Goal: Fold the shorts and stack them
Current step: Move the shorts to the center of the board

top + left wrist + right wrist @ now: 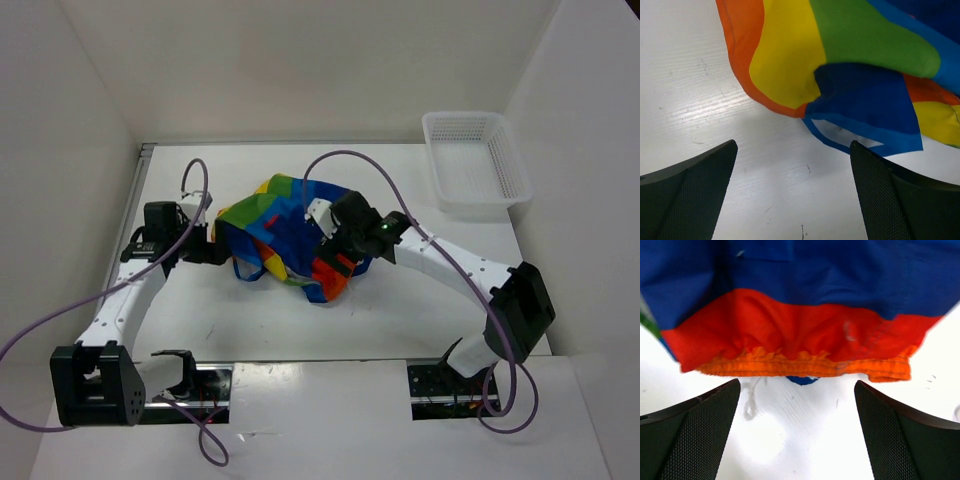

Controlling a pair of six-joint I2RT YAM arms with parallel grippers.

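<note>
Left tool [792, 150] is hanging w/ jaws wide apart, gripping nothing. Right tool [797, 385] is doing the same, spread and empty. The shorts [285, 230] are lying bunched on the table [690, 100], right ahead of both: blue hem loop in front of the left one, gathered orange edge in front of the right, drawstring [749, 402] trailing just below it. Risk imo: the tools are lining up on a crumpled heap, so a pinch could catch one layer or the string, and the cloth ends up twisting, not spreading.
</note>
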